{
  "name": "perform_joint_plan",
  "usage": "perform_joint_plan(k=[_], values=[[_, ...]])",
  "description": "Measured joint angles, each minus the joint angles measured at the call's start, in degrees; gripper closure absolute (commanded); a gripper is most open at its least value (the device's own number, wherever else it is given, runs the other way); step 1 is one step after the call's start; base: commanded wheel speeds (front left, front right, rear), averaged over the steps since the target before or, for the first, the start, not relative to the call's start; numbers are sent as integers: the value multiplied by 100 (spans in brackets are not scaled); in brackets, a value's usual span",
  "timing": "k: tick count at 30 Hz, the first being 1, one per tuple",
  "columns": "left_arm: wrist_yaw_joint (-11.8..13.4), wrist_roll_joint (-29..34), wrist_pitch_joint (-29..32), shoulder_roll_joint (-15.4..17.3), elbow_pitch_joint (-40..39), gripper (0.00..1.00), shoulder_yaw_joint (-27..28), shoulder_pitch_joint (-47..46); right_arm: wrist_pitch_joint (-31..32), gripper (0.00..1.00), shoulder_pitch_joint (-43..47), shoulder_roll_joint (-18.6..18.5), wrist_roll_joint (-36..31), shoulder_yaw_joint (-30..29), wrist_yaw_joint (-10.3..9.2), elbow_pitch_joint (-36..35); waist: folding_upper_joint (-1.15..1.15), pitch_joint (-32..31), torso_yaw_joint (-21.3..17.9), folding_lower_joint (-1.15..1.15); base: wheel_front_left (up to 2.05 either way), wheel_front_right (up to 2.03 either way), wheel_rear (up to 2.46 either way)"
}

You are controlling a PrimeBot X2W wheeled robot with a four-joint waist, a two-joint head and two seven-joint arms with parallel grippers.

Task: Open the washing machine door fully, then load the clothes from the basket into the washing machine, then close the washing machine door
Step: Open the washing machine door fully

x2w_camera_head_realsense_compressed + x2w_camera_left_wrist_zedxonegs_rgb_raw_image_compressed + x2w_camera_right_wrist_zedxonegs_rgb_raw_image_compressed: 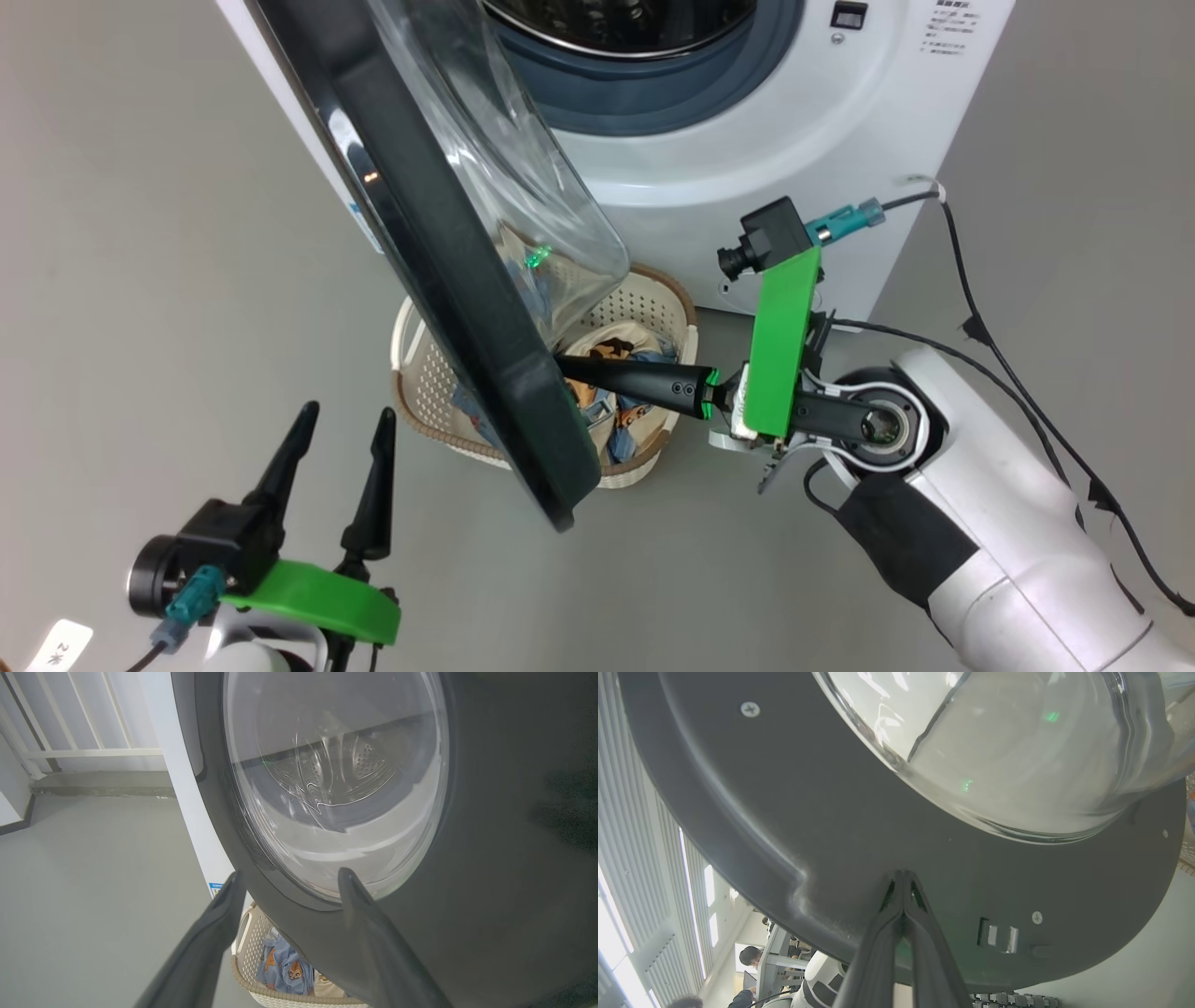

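Note:
The washing machine [747, 149] stands at the top, its steel drum showing. Its door [439, 271] hangs partly open, swung out over the basket [644, 308]. The clothes [621, 359], light blue and cream, lie in that basket. My right gripper [565, 366] is shut, empty, with its tips against the inner black face of the door [784, 812] just below the glass bowl [1017, 742]; the right gripper [903, 873] presses there. My left gripper [348, 411] stands open at the lower left, outside the door. The left gripper [289, 873] points at the door [490, 835], above the basket [247, 947] and the clothes [282, 970].
Grey floor [140, 233] spreads to the left of the machine. Black cables [971, 327] trail along my right arm. A white railing [70, 751] and a step stand behind the machine. A person [749, 954] is far off in the right wrist view.

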Motion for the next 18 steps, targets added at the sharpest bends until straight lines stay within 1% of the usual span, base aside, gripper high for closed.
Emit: perform_joint_plan(k=[2, 3, 4, 5, 6, 7, 14, 16, 18], values=[[0, -46, 0, 13, 15, 0, 2, 4, -58, 98, 49, -8, -41, -11, 0, -22, 0, -22, -26, 0, 0, 0, 0], [0, -63, 0, 37, 16, 0, 2, 8, -134, 82, 76, -10, -80, -14, 0, -20, 0, -33, -46, 0, 0, 0, 0], [0, -68, 0, 68, 16, 0, 0, 23, -202, 61, 94, -25, -122, -14, 0, -25, 0, -45, -69, 0, 0, 0, 0], [0, -99, 0, 92, 19, 0, 2, 45, -268, 49, 115, -51, -167, -13, 0, -37, 0, -57, -92, 0, 0, 0, 0], [0, -167, 0, 152, 45, 0, -7, 80, -424, 9, 188, -114, -213, -24, 0, -43, 0, -86, -145, 0, 0, 0, 0], [0, -183, 0, 175, 56, 0, -8, 90, -469, 0, 234, -158, -213, -23, 0, -42, 0, -103, -172, 0, 0, 0, 0], [0, -293, 0, 326, 118, 0, 26, 127, -880, 0, 674, -502, -399, -16, 0, -44, 0, -251, -400, 0, 0, 0, 0], [0, -314, 0, 343, 118, 0, 33, 150, -948, 0, 743, -550, -404, -23, 0, -45, 0, -273, -436, 0, 0, 0, 0], [0, -319, 0, 391, 130, 0, 73, 245, -1180, 0, 923, -722, -447, -33, 0, -44, 0, -333, -552, 0, 0, 0, 0]])
